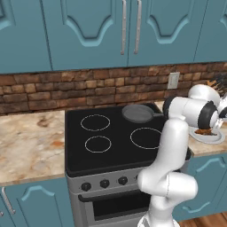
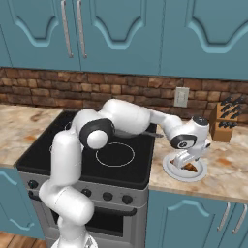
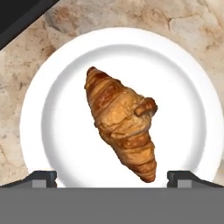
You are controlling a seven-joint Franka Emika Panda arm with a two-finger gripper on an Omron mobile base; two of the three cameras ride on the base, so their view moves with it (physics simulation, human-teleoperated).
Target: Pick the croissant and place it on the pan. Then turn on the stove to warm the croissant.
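Two dark fingertips (image 3: 43, 178) are seen spread wide at the bottom of the hand view, so the gripper (image 3: 112, 179) is taken to be open and empty, poised above the croissant (image 3: 121, 122). The croissant lies near the middle of a white plate (image 3: 52, 131) on the counter (image 3: 183, 19) to the right of the stove (image 1: 80, 146), well apart from the pan (image 1: 136, 113) on the back right burner.

For a clean pick, the jaws should be brought down to straddle the thick middle of the pastry across its narrow width — not along its length — and closed gently before lifting.

Much is obscured: in the base views the croissant is largely covered by the hand (image 2: 186, 157), and the fingers' height above the plate cannot be judged — contact is uncertain.
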